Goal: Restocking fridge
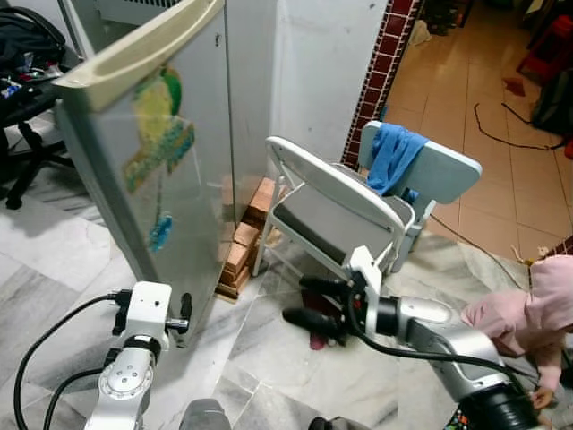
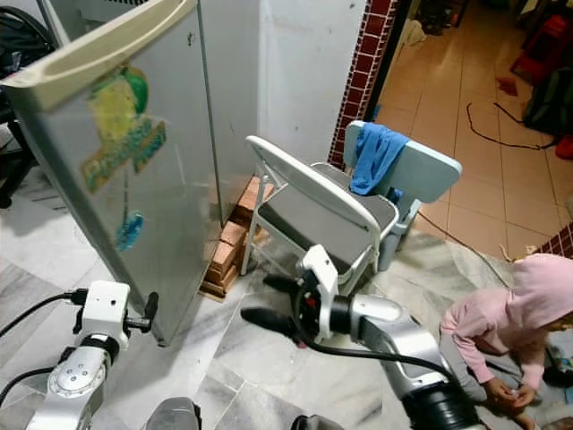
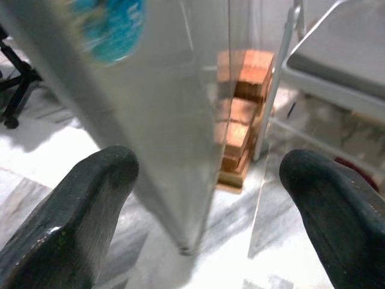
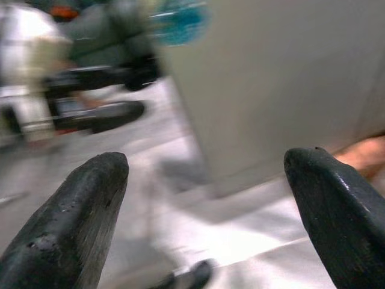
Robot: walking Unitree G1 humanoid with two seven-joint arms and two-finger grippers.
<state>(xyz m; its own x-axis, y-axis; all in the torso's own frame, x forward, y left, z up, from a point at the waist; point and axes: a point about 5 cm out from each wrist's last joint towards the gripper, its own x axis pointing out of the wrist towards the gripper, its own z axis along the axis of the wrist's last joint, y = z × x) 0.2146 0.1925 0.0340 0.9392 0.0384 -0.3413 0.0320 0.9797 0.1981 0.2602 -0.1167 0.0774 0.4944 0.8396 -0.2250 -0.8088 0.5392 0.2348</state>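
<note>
Left eye view: folding chair and bricks beside fridge door, both jaws released

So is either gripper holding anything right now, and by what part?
Nothing is held. The left gripper is open before the fridge door, and the right gripper is open too, with nothing gripped between its fingers.

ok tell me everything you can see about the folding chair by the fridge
The folding chair has a white tubular metal frame and a grey padded seat and back. It stands unfolded on the marble floor, its backrest nearer the robot. The stack of bricks sits just beside its front leg, near the fridge door. A light blue plastic chair with a blue cloth draped over it stands right behind it. Nothing rests on its seat.
</note>
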